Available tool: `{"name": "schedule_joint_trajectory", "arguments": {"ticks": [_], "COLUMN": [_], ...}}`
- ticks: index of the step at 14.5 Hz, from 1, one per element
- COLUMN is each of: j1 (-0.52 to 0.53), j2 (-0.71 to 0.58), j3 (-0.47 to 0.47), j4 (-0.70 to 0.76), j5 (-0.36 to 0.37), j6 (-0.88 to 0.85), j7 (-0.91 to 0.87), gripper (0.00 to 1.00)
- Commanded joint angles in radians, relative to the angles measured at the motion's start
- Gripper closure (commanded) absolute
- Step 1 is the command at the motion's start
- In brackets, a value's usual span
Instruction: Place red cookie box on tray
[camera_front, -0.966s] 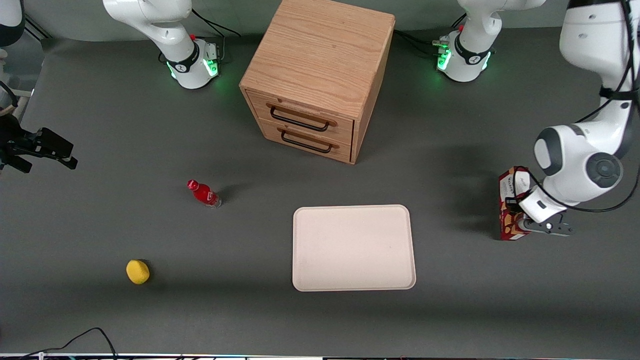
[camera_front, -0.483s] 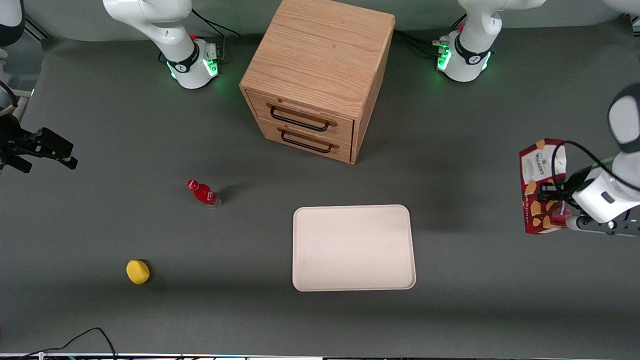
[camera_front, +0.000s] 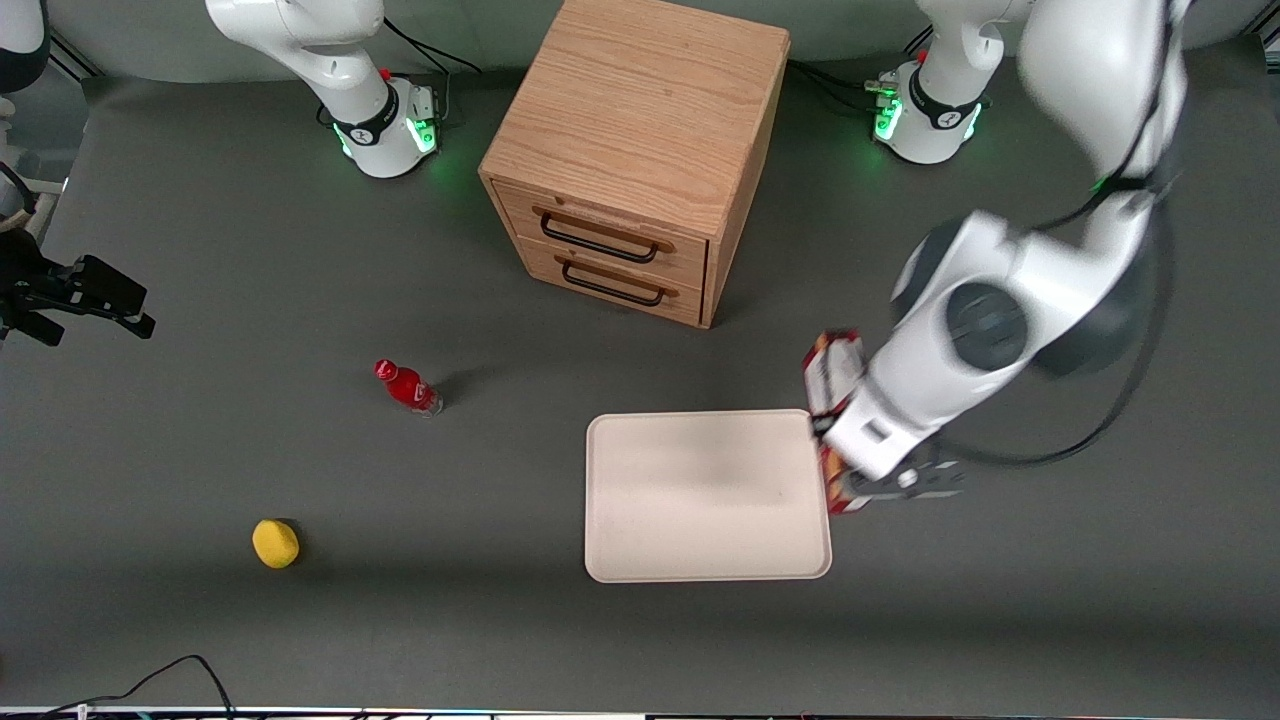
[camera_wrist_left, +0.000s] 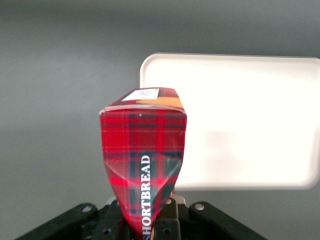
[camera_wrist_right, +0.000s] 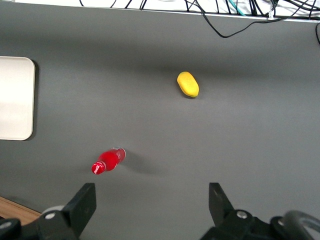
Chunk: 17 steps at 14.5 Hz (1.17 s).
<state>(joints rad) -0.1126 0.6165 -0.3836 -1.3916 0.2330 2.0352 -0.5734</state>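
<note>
My left gripper (camera_front: 838, 470) is shut on the red cookie box (camera_front: 832, 372) and holds it in the air above the tray's edge nearest the working arm. In the left wrist view the box (camera_wrist_left: 142, 160) is a red tartan carton, squeezed in where the gripper (camera_wrist_left: 145, 222) grips it, with a white end panel. The cream-white tray (camera_front: 700, 495) lies flat on the grey table, nearer the front camera than the cabinet; it also shows in the left wrist view (camera_wrist_left: 240, 120) and partly in the right wrist view (camera_wrist_right: 15, 97). Nothing lies on it.
A wooden two-drawer cabinet (camera_front: 640, 150) stands farther from the front camera than the tray. A small red bottle (camera_front: 407, 387) and a yellow lemon-like object (camera_front: 275, 543) lie toward the parked arm's end of the table. A black cable (camera_front: 180, 670) runs along the near table edge.
The left arm has lifted the red cookie box off the table at the working arm's end and carried it sideways to the tray's edge. Nothing else moved.
</note>
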Motion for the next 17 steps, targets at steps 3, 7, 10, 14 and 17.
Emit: {"name": "schedule_joint_trajectory", "arguments": {"ticks": [3,7,10,14,17], "j1": [0.014,0.022,0.033,0.074,0.07], "j2": [0.167,0.195,0.126,-0.102,-0.32], "j3": [-0.005,0.002,-0.001,0.023,0.23], "j4": [-0.02,-0.02,-0.024,-0.024,-0.024], "j5": [0.172,0.221,0.21,-0.04,-0.245], "j6": [0.278,0.324,0.17,-0.172,-0.441], "j7": [-0.052,-0.065,-0.05,0.219,0.514], "gripper": [1.0,0.02,0.0,0.0,0.0]}}
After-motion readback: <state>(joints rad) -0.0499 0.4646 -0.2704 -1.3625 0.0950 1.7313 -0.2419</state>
